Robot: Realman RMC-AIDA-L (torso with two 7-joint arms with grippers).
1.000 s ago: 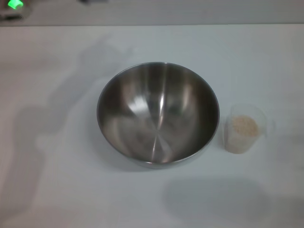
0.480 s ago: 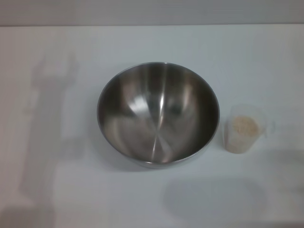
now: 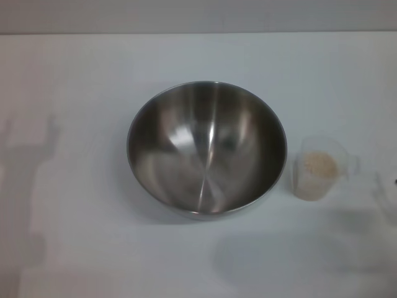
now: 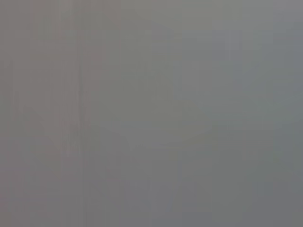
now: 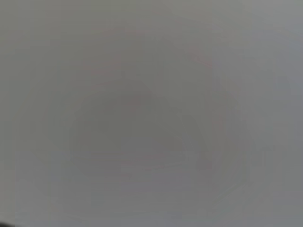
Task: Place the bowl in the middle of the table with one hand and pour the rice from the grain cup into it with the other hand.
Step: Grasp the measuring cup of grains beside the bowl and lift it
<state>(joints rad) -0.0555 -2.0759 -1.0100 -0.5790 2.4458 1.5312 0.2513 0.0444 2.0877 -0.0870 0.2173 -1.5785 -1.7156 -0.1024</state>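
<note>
The big, flat, plain white desk fills almost all of the head view, with soft grey shadows lying on it at the left side and near the front, and a dull grey strip behind its far edge.

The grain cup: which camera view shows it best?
The head view shows it best: the grain cup stands upright on the table to the right of the bowl, with rice inside. Both wrist views show only a blank grey surface, no cup.
</note>
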